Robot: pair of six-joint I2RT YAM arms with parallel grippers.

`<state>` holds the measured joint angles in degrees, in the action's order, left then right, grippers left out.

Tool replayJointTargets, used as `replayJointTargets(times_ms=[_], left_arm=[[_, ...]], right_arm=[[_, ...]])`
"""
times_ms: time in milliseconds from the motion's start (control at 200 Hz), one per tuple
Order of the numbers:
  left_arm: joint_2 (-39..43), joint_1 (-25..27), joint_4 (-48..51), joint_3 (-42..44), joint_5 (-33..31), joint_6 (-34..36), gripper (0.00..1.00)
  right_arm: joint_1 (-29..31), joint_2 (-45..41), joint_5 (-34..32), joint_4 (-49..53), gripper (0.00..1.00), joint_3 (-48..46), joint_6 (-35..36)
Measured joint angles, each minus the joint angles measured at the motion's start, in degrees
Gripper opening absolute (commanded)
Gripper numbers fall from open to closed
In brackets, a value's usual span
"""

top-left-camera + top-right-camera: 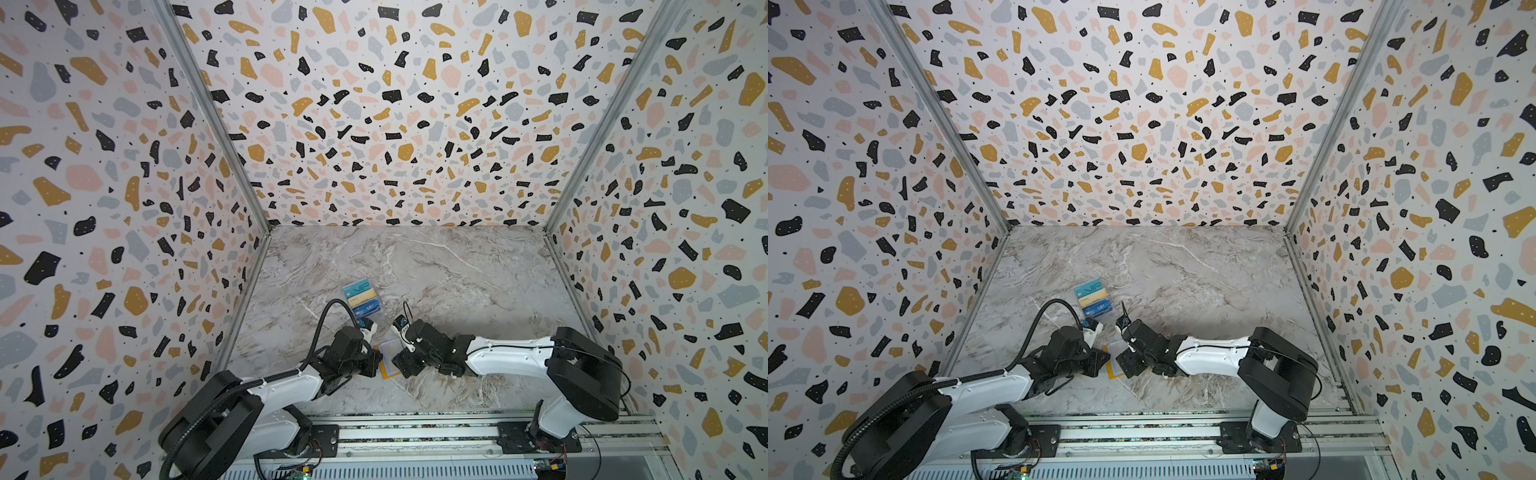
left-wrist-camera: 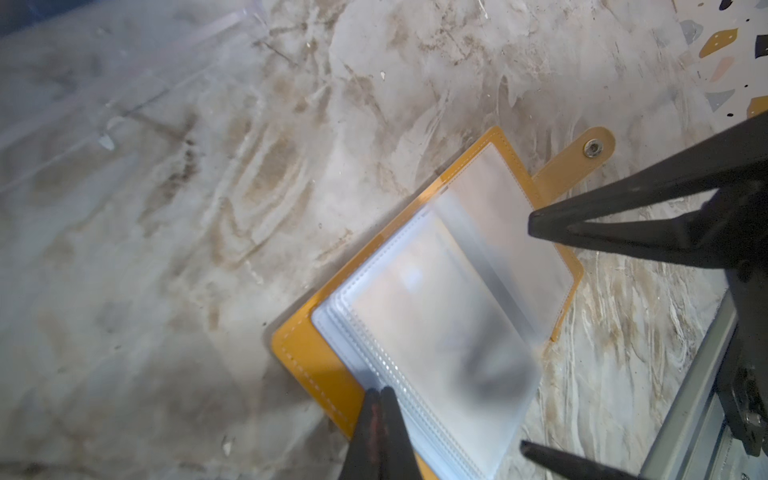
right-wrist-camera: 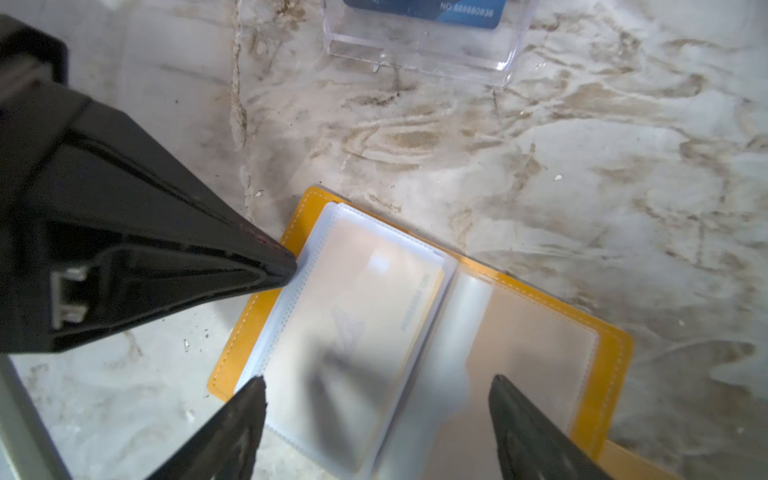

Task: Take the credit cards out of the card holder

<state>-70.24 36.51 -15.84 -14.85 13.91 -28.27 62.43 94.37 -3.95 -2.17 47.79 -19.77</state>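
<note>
The card holder (image 3: 606,353), a mustard-yellow wallet with clear sleeves, lies open on the marble table between both arms; in both top views it shows as a yellow edge (image 1: 388,374) (image 1: 1113,370). A pale beige credit card (image 3: 365,299) sits inside its top sleeve. My left gripper (image 2: 380,392) is shut, its tip against the sleeves' stitched edge; the right wrist view shows it too (image 3: 286,266). My right gripper (image 3: 378,390) hangs open over the sleeves, with one finger on each side of the top page. Teal, beige and blue credit cards (image 1: 362,297) stand further back.
Those three cards sit in a clear plastic stand (image 3: 419,54) (image 1: 1094,297) just beyond the holder. Patterned walls close in the left, right and back. An aluminium rail (image 1: 415,432) carrying both arm bases runs along the front edge.
</note>
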Motion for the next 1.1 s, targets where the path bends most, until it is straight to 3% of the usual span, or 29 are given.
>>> replayJointTargets(times_ms=[611,1101], left_arm=[[-0.5,0.1,-4.3,2.1,-0.2,-0.7,0.0],[0.9,0.3,-4.0,2.9,-0.9,-0.9,0.0]], right_arm=[[1.7,4.8,-3.0,-1.5,0.8,2.5,-1.9],[1.7,5.4,-4.5,-1.7,0.62,3.0,-4.0]])
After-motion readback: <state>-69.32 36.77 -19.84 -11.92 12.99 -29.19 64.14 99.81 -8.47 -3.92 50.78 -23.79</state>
